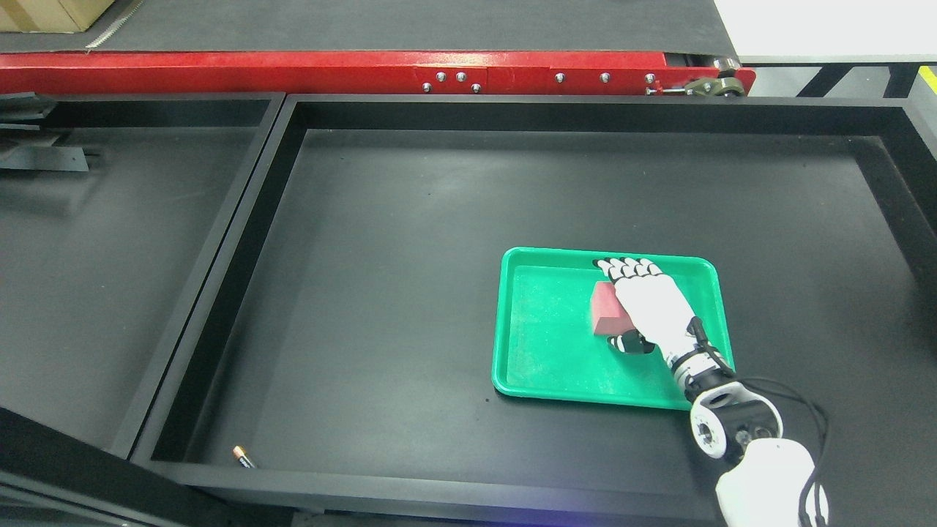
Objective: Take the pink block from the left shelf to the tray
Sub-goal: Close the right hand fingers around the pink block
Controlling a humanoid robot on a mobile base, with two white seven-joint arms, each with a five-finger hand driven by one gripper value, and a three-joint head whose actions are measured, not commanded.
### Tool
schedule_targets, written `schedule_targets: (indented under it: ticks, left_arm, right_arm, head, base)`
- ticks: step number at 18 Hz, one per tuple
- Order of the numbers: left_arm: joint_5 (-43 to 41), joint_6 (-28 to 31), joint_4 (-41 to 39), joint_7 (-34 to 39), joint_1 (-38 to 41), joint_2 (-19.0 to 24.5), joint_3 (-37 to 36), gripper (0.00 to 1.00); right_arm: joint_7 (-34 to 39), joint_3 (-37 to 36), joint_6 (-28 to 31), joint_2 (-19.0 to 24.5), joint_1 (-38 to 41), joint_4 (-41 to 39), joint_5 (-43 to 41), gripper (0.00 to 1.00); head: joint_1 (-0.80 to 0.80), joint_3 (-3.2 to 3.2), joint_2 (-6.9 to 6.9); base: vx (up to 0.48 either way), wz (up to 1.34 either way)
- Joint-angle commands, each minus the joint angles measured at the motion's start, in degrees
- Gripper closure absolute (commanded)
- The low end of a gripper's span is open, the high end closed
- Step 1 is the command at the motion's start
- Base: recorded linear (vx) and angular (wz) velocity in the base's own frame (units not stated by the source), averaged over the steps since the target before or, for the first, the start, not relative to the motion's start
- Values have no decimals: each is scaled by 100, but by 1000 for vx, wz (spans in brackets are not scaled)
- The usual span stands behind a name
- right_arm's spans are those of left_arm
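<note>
Pink block (606,309) is lying inside the green tray (545,329), in the tray's right half, with the right hand (651,300) lying across its right side. No print or label is showing on the block, the tray or anything else in view.

Starting nearest the camera, the right arm (754,454) is coming in from the lower right corner, its white forearm and grey wrist joint crossing the tray's near right corner. The fingers (629,269) are stretching out toward the tray's far rim while the thumb is curling in at the block's near end; whether they are actually gripping the block cannot be told. The left hand is not showing.

Well to the left of the tray, near the front wall of the same black shelf bin (366,293), a small battery (244,457) is lying on the bin floor. Nothing else is sitting between it and the tray.

The block's long axis is running roughly from the tray's near edge toward its far edge, tilted slightly, with one long face turned toward the tray's left.

Left of the tray's bin, past a black dividing wall, a second bin (110,278) is sitting with dark metal parts (44,146) at its far left. Beyond the tray, behind both bins, a red beam (329,73) with bolts is running across, and a cardboard box (51,15) is showing at the far left corner.
</note>
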Motion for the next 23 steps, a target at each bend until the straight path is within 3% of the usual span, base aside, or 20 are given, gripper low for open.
schedule_targets:
  ticks: [1, 5, 8, 13, 16, 20, 23]
  left_arm:
    - [0, -3, -100, 3, -167, 100, 0, 0]
    - [0, -3, -100, 3, -167, 100, 0, 0]
    - [0, -3, -100, 3, -167, 100, 0, 0]
    - [0, -3, -100, 3, -167, 100, 0, 0]
    - [0, -3, -100, 3, -167, 100, 0, 0]
    - [0, -3, -100, 3, -167, 100, 0, 0]
    - [0, -3, -100, 3, -167, 100, 0, 0]
  right_arm:
    - [61, 15, -8, -75, -68, 314, -9, 1]
    - [78, 15, 1, -75, -68, 401, -9, 1]
    - [87, 15, 10, -75, -76, 463, -9, 9]
    - [-9, 15, -16, -75, -68, 472, -9, 43]
    - [-141, 15, -43, -75, -68, 472, -9, 59]
    - [-212, -28, -131, -75, -68, 472, -9, 90]
    - [-720, -143, -131, -75, -76, 454, -18, 97]
  head:
    - [0, 0, 0]
    - [0, 0, 0]
    - [0, 0, 0]
    - [0, 0, 0]
    - [0, 0, 0]
    - [0, 0, 0]
    - [0, 0, 0]
  base:
    - [0, 0]
    - [0, 0]
    - [0, 0]
    - [0, 0]
    - [0, 0]
    - [0, 0]
    - [0, 0]
